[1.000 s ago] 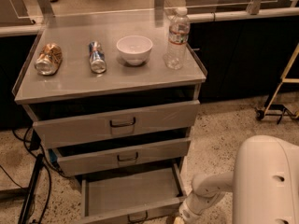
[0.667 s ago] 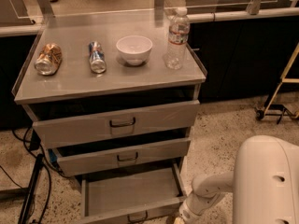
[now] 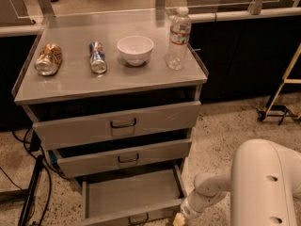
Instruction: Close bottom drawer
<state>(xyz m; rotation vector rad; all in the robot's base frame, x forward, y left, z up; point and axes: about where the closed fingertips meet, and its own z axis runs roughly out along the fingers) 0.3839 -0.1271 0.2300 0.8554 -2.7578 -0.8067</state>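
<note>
The bottom drawer [image 3: 131, 194] of the grey metal cabinet is pulled far out, an empty shallow tray with a low front panel and a small dark wire handle [image 3: 138, 218] at the frame's lower edge. My white arm [image 3: 211, 189] reaches down at the lower right. The gripper [image 3: 178, 219] is at the drawer's front right corner, mostly cut off by the frame's edge. The middle drawer [image 3: 124, 158] and the top drawer [image 3: 120, 124] stand slightly open above.
On the cabinet top [image 3: 113, 76] lie a crushed can [image 3: 49, 59] and a second can [image 3: 97, 57], with a white bowl [image 3: 135, 49] and a water bottle [image 3: 178, 38]. Black cables [image 3: 35, 187] hang at the left. A yellow cart frame [image 3: 282, 91] stands at the right.
</note>
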